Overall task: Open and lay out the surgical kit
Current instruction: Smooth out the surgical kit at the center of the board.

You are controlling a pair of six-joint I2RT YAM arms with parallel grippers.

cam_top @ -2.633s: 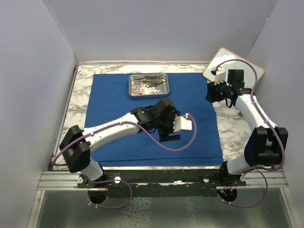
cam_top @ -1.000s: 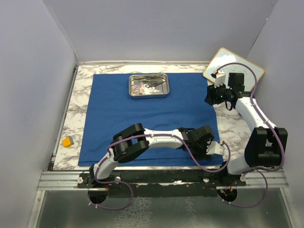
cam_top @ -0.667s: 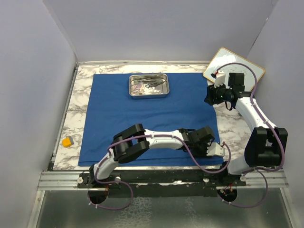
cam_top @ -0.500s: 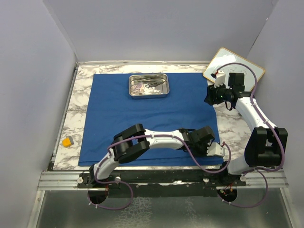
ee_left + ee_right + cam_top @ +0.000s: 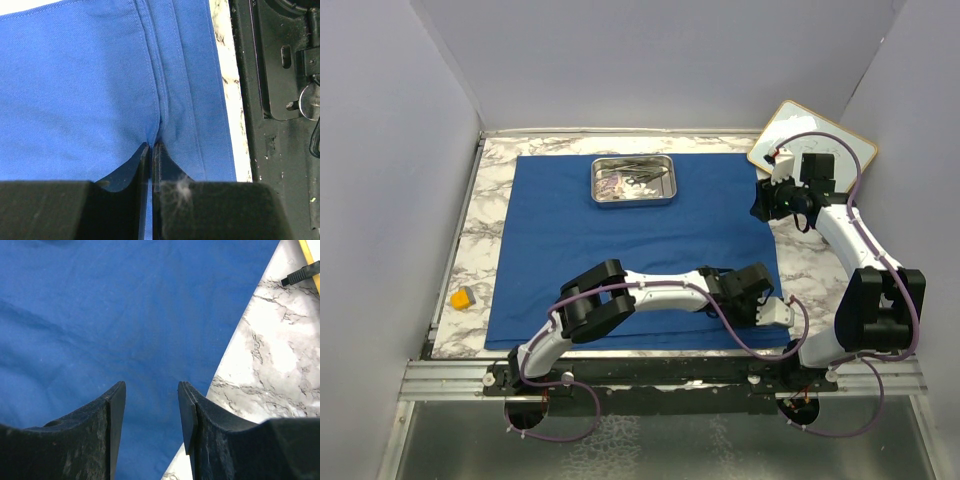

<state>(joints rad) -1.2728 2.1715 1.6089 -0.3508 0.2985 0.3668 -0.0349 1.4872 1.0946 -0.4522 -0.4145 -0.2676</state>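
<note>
The blue cloth wrap (image 5: 620,240) lies spread flat on the marble table. At its far edge stands the steel tray (image 5: 597,181), holding small steel instruments and white gauze (image 5: 638,184). My left gripper (image 5: 752,298) is down at the cloth's near right corner. In the left wrist view it (image 5: 151,146) is shut on a pinched ridge of cloth (image 5: 161,107) beside the hemmed edge. My right gripper (image 5: 765,205) hovers at the cloth's right edge. Seen from the right wrist, it (image 5: 150,390) is open, with cloth and marble below it.
A wood-framed whiteboard (image 5: 810,135) leans at the far right corner; its yellow edge (image 5: 306,250) shows in the right wrist view. A small yellow-orange block (image 5: 462,297) lies on the marble at the near left. The black base rail (image 5: 280,75) runs just past the cloth's near edge.
The left arm swung from mid-cloth to the near right corner, then its jaws shut on a fold of the cloth. The right arm stayed put.
</note>
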